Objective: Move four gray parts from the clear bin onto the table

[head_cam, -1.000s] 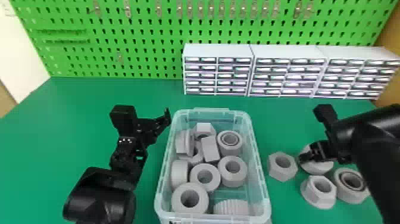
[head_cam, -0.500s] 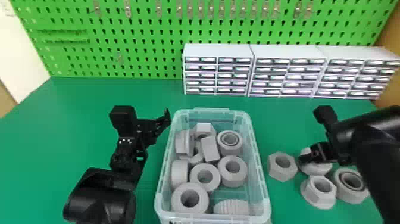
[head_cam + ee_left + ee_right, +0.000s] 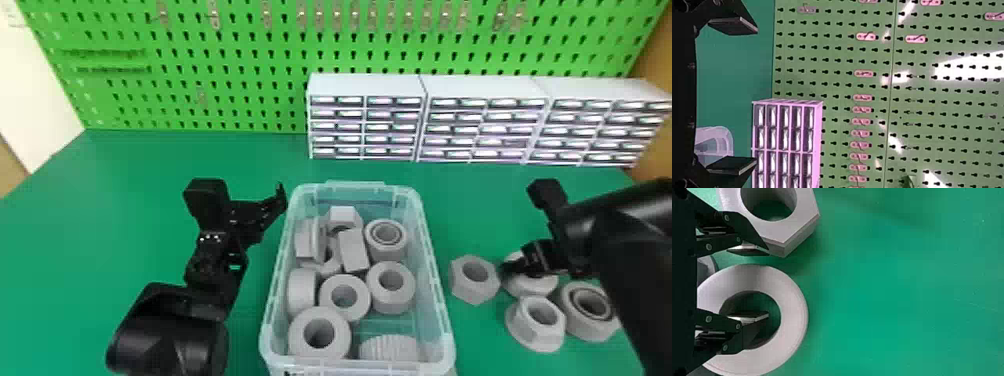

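"Progress on the transfer: how much can be counted as done?"

"Four gray parts are seen on the desk (image 3: pixel 100 200), to the right of the clear bin (image 3: pixel 433 260): a hex nut (image 3: pixel 462 287), a flanged hex nut (image 3: pixel 536 337), a bearing-like part (image 3: pixel 582 325) and a thick ring (image 3: pixel 530 287). If all were taken from the bin, the number asked for is met, though their origin cannot be confirmed"

"Has the ring been let go of?"

"So it is judged. The right end effector (image 3: pixel 768 283) is set over its wall with fingers spread: one is placed within the hole, the other outside, beside the hex nut, and a gap is seen on each side of the wall"

"And the left end effector (image 3: pixel 756 95)?"

"It is parked beside the bin, fingers wide apart, with nothing held"

"What is left, then?"

"Probably just the withdrawal. A straight lift would be advised, lest the ring be dragged by the inner finger or the nut be nudged. The loose parts inside the bin (image 3: pixel 297 332) need not be touched"

"What is changed from the earlier frames?"

"Little. The ring is seen slightly lower in the head view than a second before, and the right end effector is lowered a touch, as if the part had just been set down. Its fingers are also opened wider. All else is found unchanged"
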